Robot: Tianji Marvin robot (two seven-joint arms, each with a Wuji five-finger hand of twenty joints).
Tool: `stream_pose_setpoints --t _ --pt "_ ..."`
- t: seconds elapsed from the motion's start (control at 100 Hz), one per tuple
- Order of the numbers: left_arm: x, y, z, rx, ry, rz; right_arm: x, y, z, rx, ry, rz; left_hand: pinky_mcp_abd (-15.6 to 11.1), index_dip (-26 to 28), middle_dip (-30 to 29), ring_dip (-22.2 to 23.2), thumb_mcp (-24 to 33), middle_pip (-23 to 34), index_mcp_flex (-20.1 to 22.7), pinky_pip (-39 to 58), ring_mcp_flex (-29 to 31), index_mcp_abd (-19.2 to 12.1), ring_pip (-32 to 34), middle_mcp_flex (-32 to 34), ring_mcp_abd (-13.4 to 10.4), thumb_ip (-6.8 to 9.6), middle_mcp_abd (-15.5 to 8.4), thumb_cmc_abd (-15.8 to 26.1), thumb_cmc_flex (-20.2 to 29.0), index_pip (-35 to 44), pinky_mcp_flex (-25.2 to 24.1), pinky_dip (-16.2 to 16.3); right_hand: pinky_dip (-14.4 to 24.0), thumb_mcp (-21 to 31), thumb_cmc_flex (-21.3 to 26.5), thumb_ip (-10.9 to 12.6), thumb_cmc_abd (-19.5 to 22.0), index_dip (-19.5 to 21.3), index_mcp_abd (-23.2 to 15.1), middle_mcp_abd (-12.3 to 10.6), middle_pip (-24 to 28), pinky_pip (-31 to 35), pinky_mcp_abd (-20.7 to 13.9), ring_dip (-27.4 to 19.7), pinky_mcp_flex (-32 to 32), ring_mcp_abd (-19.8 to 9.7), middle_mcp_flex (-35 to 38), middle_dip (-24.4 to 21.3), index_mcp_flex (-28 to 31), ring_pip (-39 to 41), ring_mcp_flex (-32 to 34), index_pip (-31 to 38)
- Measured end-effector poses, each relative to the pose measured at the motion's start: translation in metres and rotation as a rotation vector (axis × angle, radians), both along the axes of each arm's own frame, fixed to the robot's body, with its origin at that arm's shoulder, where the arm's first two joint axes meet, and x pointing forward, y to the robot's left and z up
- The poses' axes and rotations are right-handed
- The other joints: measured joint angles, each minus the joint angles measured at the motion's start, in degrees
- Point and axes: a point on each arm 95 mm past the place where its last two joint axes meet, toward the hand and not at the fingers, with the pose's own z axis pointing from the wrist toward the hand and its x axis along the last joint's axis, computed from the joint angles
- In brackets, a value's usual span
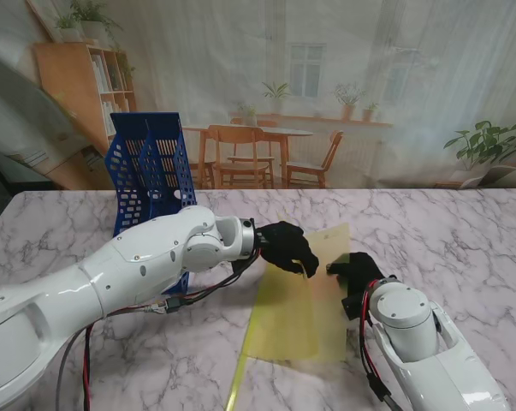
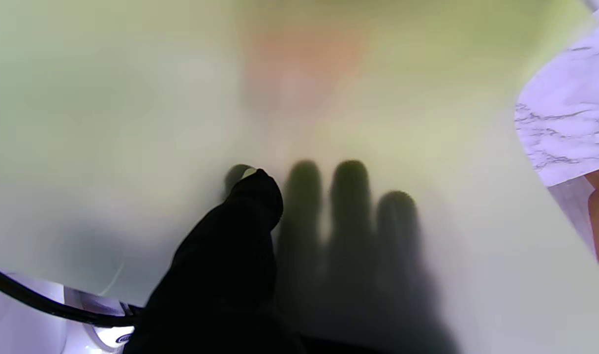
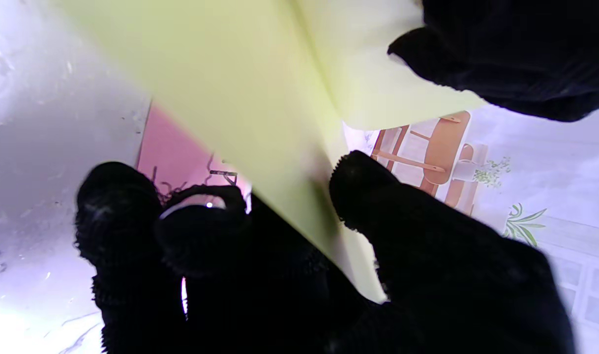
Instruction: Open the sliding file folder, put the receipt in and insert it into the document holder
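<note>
A translucent yellow file folder (image 1: 300, 308) lies on the marble table in front of me, its far edge lifted. My left hand (image 1: 285, 247) is closing on the folder's upper sheet (image 2: 132, 98); the thumb (image 2: 240, 236) is on the near face and the other fingers show through it as shadows. My right hand (image 1: 358, 272) is at the folder's right edge, pinching a yellow sheet (image 3: 240, 98) between thumb and fingers. A pink paper, probably the receipt (image 3: 171, 152), shows past the right hand's fingers beside that sheet. The blue mesh document holder (image 1: 146, 171) stands far left.
A narrow yellow strip (image 1: 235, 387), likely the folder's slide bar, lies on the table near me by the folder's left corner. The left forearm (image 1: 155, 257) crosses in front of the document holder. A printed room backdrop stands behind the table's far edge.
</note>
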Motion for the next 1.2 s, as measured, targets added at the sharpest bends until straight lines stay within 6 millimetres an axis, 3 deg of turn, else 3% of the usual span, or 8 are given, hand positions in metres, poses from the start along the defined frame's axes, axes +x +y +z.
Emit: stream_pose_setpoints --t 0.18,0.41,0.55,0.63,0.73,0.83,1.0,1.2 --pt "-0.008 0.007 0.012 -0.044 0.018 0.006 0.000 0.000 0.000 -0.003 0.001 0.001 0.84 -0.34 2.94 1.45 -0.01 0.61 1.04 1.51 0.01 0.11 1.53 0.59 0.90 -0.03 -0.01 0.29 0.10 0.00 0.00 0.15 0.00 0.00 0.00 0.00 0.00 0.00 -0.01 0.00 0.00 0.02 0.00 0.00 -0.19 0.00 0.00 0.00 0.00 0.00 0.00 0.00" --pt "-0.012 0.031 0.020 -0.059 -0.005 0.005 -0.001 0.007 -0.002 -0.031 0.015 0.025 0.90 0.70 4.58 2.35 -0.01 0.73 1.08 1.60 0.02 0.11 2.15 0.61 0.99 -0.61 -0.66 0.44 0.11 0.00 0.00 0.27 -0.07 -1.99 0.00 0.00 1.36 -0.93 -1.58 0.79 -0.67 -0.83 0.00 -1.10 -3.77 0.81 -1.47 -0.13 -0.05 -0.67 -0.08 -0.75" --pt "-0.010 0.041 0.019 -0.040 0.001 0.018 0.001 0.015 -0.002 -0.107 0.001 0.061 0.90 1.47 5.16 2.39 0.00 0.73 1.08 1.60 0.02 0.11 2.15 0.61 0.99 -0.71 -0.80 0.44 0.12 0.00 -0.08 0.27 -0.07 -6.00 0.65 0.00 4.71 -5.31 -4.02 2.41 -3.97 -4.14 -0.02 -5.36 -11.12 3.57 -6.87 -0.39 -3.99 -10.13 -0.50 -3.61" --pt "-0.009 0.045 0.019 -0.033 -0.001 0.020 0.002 0.016 -0.003 -0.149 -0.007 0.074 0.90 2.11 5.24 2.74 -0.01 0.74 1.08 1.60 0.02 0.11 2.17 0.61 1.01 -0.71 -1.38 0.44 0.13 -0.02 -0.25 0.28 2.05 -12.48 0.42 0.19 6.75 -5.97 -4.41 4.14 -5.78 -7.14 -0.03 -9.08 -16.89 5.44 -12.69 -1.02 -6.88 -19.88 -1.28 -8.86" --pt "-0.009 0.048 0.018 -0.024 -0.003 0.018 0.001 0.016 -0.003 -0.167 -0.011 0.080 0.90 2.15 5.25 2.92 -0.01 0.76 1.08 1.60 0.02 0.11 2.34 0.61 1.01 -0.74 -1.38 0.44 0.13 -0.03 -0.31 0.28 4.48 -12.94 -7.33 4.11 8.02 0.03 -4.48 5.65 -8.45 -9.55 -0.06 -9.71 -23.90 7.14 -21.39 -2.33 -9.42 -27.17 -7.92 -18.36" --pt "-0.010 0.048 0.016 -0.020 -0.001 0.016 0.000 0.014 -0.003 -0.159 -0.032 0.085 0.90 2.18 5.26 2.92 -0.01 0.76 1.08 1.60 0.02 0.11 2.39 0.61 1.01 -0.75 -1.38 0.44 0.13 -0.03 -0.31 0.27 5.54 -13.12 -11.44 4.72 7.90 2.42 -5.62 6.71 -10.92 -9.97 -2.07 -9.73 -29.41 7.05 -28.02 -3.87 -13.01 -28.65 -15.66 -19.51" --pt "-0.010 0.048 0.014 -0.017 0.005 0.014 -0.004 0.006 0.001 -0.127 -0.076 0.057 0.90 2.48 5.26 2.93 -0.01 0.76 1.08 1.60 0.02 0.11 2.40 0.61 1.01 -0.90 -1.42 0.44 0.13 -0.04 -0.31 0.28 6.84 -14.98 -12.14 4.76 10.23 3.47 -7.31 6.66 -13.50 -10.02 -4.65 -9.72 -33.90 5.54 -37.00 -5.96 -16.72 -30.00 -26.09 -19.50" --pt "-0.010 0.048 0.015 -0.022 0.005 0.017 -0.006 -0.006 0.011 -0.088 -0.151 0.016 0.90 2.92 5.29 2.93 -0.01 0.76 1.08 1.60 0.02 0.11 2.41 0.61 1.01 -1.18 -1.43 0.44 0.13 -0.06 -0.31 0.27 7.47 -16.28 -12.14 4.83 10.71 3.48 -7.97 6.64 -13.76 -10.03 -5.61 -9.81 -34.99 5.20 -39.00 -6.65 -16.64 -31.29 -27.88 -19.50"
